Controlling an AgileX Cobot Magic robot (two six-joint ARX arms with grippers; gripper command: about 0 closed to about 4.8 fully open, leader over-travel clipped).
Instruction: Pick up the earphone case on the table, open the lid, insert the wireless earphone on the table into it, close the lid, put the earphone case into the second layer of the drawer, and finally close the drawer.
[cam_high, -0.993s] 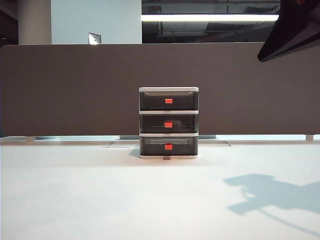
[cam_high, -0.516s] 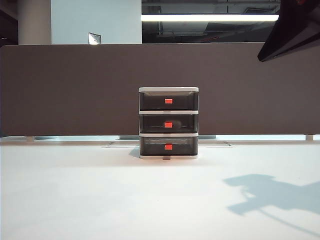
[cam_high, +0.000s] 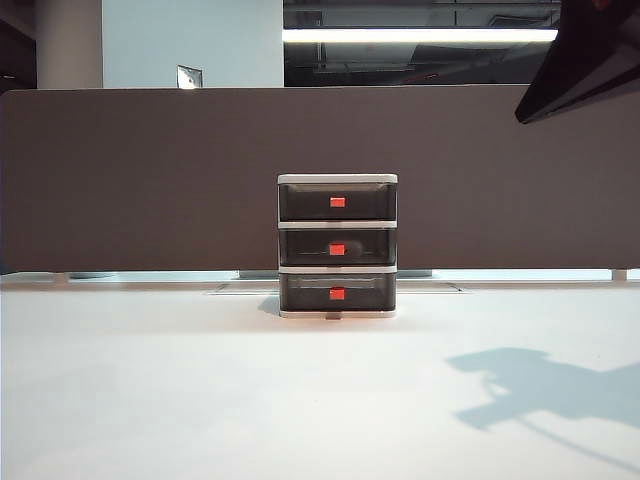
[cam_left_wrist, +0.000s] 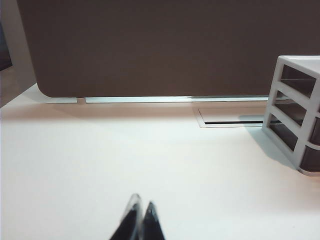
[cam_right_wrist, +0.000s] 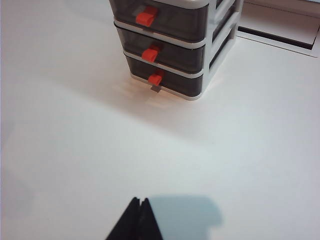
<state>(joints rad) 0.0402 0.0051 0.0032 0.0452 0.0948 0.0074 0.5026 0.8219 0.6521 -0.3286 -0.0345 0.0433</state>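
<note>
The drawer (cam_high: 337, 247) stands at the back middle of the white table (cam_high: 180, 400), with all three smoky layers pushed in. Its second layer (cam_high: 337, 249) shows a red tab. The earphone case, its lid and the wireless earphone are out of view in every frame. My left gripper (cam_left_wrist: 141, 206) is shut and empty over bare table, with the drawer (cam_left_wrist: 297, 120) off to one side. My right gripper (cam_right_wrist: 140, 201) is also shut and empty, raised over bare table, off to the right of the drawer (cam_right_wrist: 170, 45).
A brown partition (cam_high: 150, 180) runs behind the table. A recessed slot (cam_left_wrist: 230, 117) lies in the tabletop beside the drawer. A dark part of the right arm (cam_high: 585, 60) hangs at the exterior view's top right, and its shadow (cam_high: 545, 390) falls on the table.
</note>
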